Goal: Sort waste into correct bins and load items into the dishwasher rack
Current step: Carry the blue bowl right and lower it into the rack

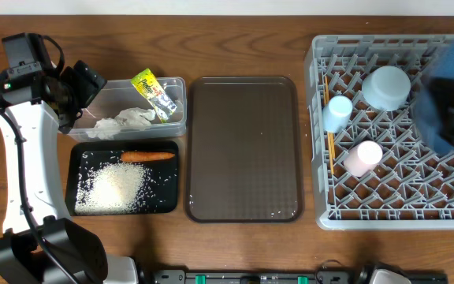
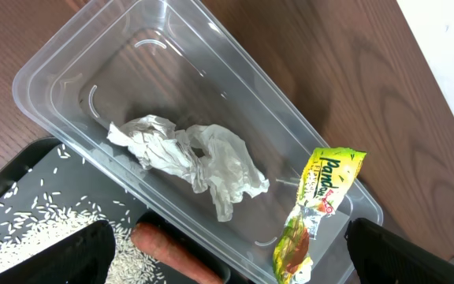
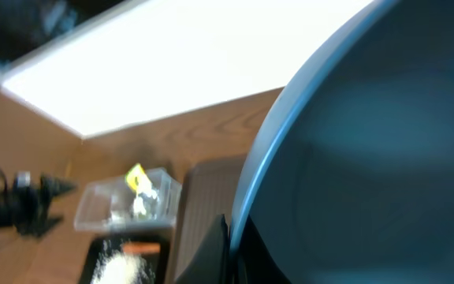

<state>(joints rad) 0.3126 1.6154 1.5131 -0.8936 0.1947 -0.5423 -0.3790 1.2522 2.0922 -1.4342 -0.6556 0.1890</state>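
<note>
My left gripper hangs open over the near end of the clear tub. In the tub lie crumpled white paper and the yellow-green wrapper. Beside it, the black tray holds the carrot and rice scraps. My right gripper is shut on the rim of the blue plate, which shows blurred above the right of the grey rack. The light blue bowl, light blue cup, pink cup and chopsticks stand in the rack.
A large brown serving tray lies between the bins and the rack. The left arm's white link runs down the table's left side. The wall edge borders the table at the back.
</note>
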